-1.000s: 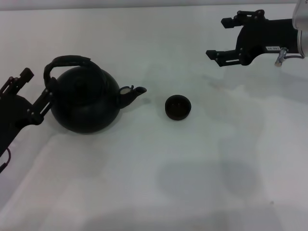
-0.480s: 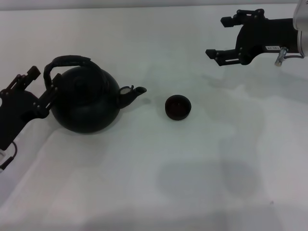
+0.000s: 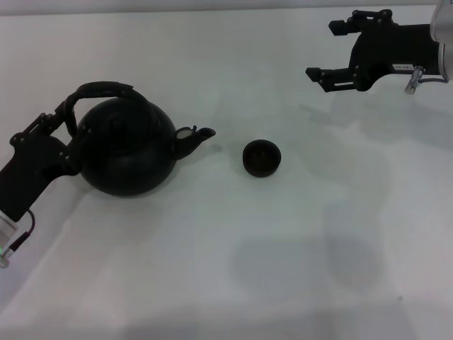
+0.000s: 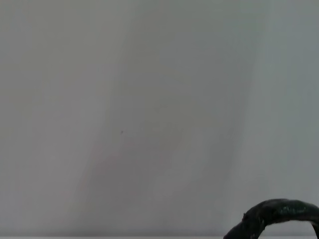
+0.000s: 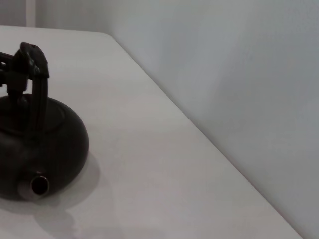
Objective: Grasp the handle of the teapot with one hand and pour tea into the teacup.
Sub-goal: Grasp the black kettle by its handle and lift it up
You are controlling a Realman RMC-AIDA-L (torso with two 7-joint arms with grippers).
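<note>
The white table (image 3: pixel 233 269) fills the head view, and wide bare surface is seen in front of and to the right of the objects. One teapot (image 3: pixel 126 147) is set on its left part, spout pointed right toward the one teacup (image 3: pixel 262 158), which is set apart from it near the middle with clear table between. In the right wrist view the table's far edge is seen running behind the teapot (image 5: pixel 35 144). One arched handle (image 3: pixel 99 92) is raised over the pot. The left gripper (image 3: pixel 62 131) is placed against the pot's left side beside the handle's lower end; its fingers are parted; whether they are closing cannot be told. The right gripper (image 3: pixel 327 51) is held high at the far right, well apart from everything, fingers spread.
</note>
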